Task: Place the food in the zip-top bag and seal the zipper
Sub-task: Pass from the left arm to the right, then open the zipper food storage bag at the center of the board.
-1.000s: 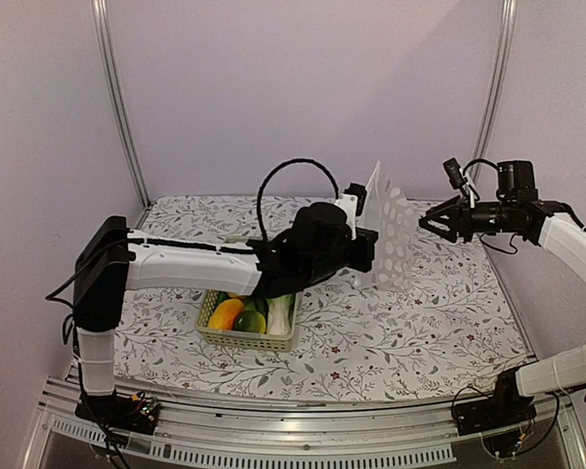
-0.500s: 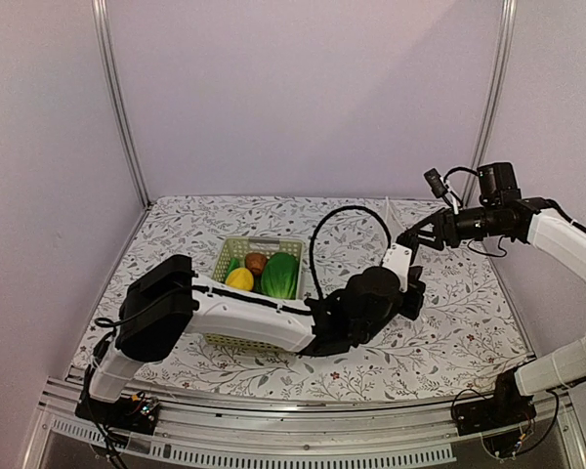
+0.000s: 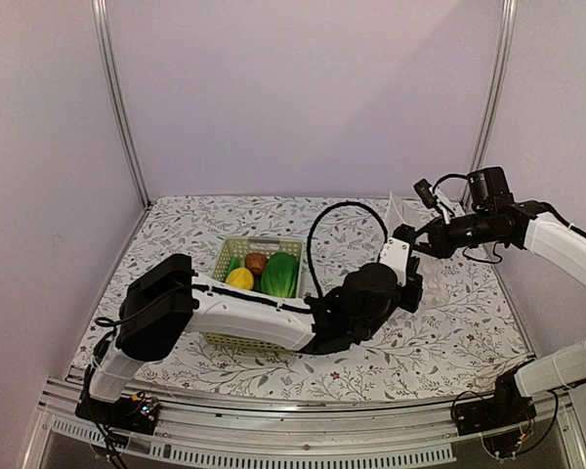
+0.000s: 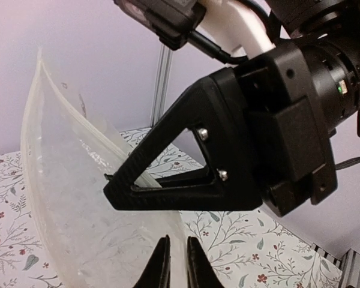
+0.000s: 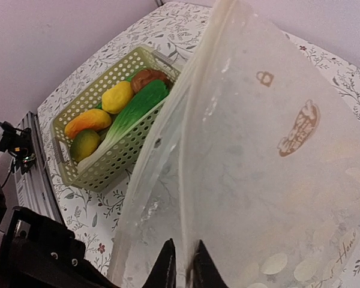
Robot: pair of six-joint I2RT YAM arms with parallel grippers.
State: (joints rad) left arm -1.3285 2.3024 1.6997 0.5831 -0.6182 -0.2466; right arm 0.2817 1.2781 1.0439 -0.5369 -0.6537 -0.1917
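Pinching the zip-top bag (image 5: 258, 150) upright with left gripper (image 4: 177, 264) and right gripper (image 5: 183, 264), both narrowed, right of the food (image 5: 117, 96) in its basket (image 5: 108, 165).

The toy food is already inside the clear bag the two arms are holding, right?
No. The food lies in the green basket, not in the zip-top bag that the left gripper and right gripper hold; the right wrist view shows it.
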